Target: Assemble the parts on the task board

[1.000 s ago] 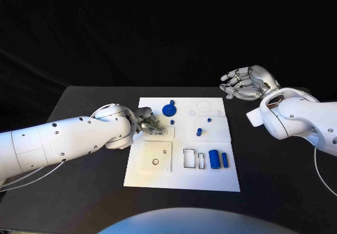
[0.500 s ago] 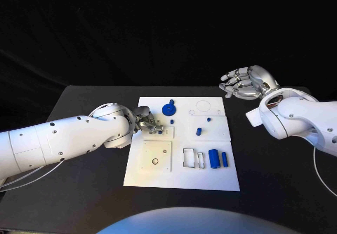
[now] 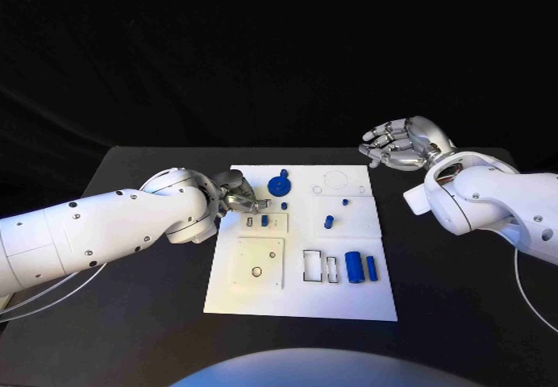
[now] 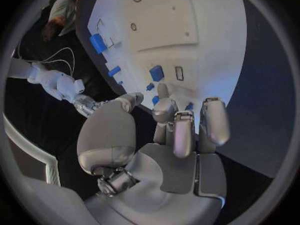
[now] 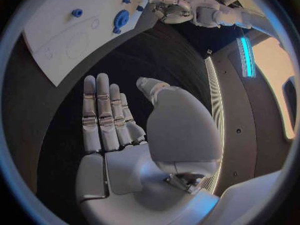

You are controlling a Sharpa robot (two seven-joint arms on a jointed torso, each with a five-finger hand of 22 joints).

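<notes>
Left hand working at the task board's upper left, right hand waiting open off its far corner.

Head view: the left hand [image 3: 241, 200] is reaching over the left edge of the task board [image 3: 302, 302] on the black surface [image 3: 465, 306], its fingers curling downward with a small blue part [image 3: 264, 219] just beyond their tips; whether they are pinching anything cannot be told. A blue disc [image 3: 279, 185] is sitting just past the fingers. The right hand [image 3: 401, 142] is hovering off the board's far right corner, fingers apart and holding nothing. Left wrist view: the fingers [image 4: 185, 130] are bending over the board's edge [image 4: 219, 60], small blue parts [image 4: 156, 73] lying right at their tips. Right wrist view: the right hand's fingers [image 5: 103, 112] are stretching out straight and apart over the dark surface, the disc [image 5: 120, 19] lying well beyond them.
</notes>
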